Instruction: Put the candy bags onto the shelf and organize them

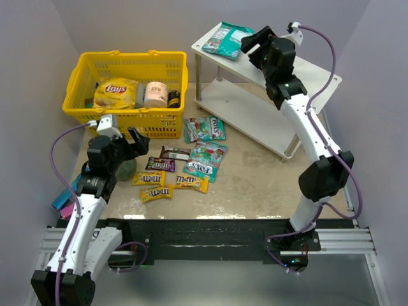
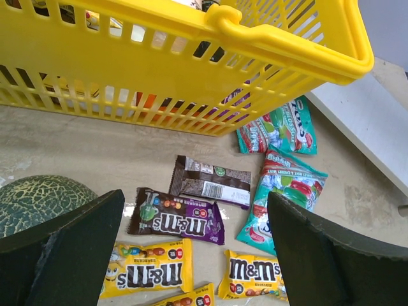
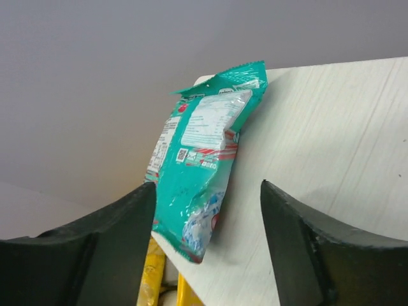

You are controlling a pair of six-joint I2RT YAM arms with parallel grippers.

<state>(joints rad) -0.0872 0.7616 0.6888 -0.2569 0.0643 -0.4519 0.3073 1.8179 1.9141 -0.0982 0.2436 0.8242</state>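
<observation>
One teal candy bag (image 1: 226,38) (image 3: 197,172) lies on the top board of the white shelf (image 1: 319,73) (image 3: 331,140), at its far left corner and partly over the edge. My right gripper (image 1: 250,43) (image 3: 207,248) hovers just to the right of it, open, its fingers either side of the bag's near end without pinching it. On the table lie two more teal bags (image 1: 204,129) (image 1: 205,159), a brown packet (image 2: 210,182), a purple M&M's packet (image 2: 178,220) and yellow M&M's packets (image 2: 146,271) (image 2: 255,274). My left gripper (image 1: 131,145) (image 2: 194,255) hangs wide open above these small packets, holding nothing.
A yellow basket (image 1: 80,105) (image 2: 191,64) with a Lay's bag (image 1: 115,92) and a jar stands at the back left. A green melon (image 1: 125,169) (image 2: 38,197) sits beside my left gripper. A blue packet (image 1: 64,199) lies at the left table edge.
</observation>
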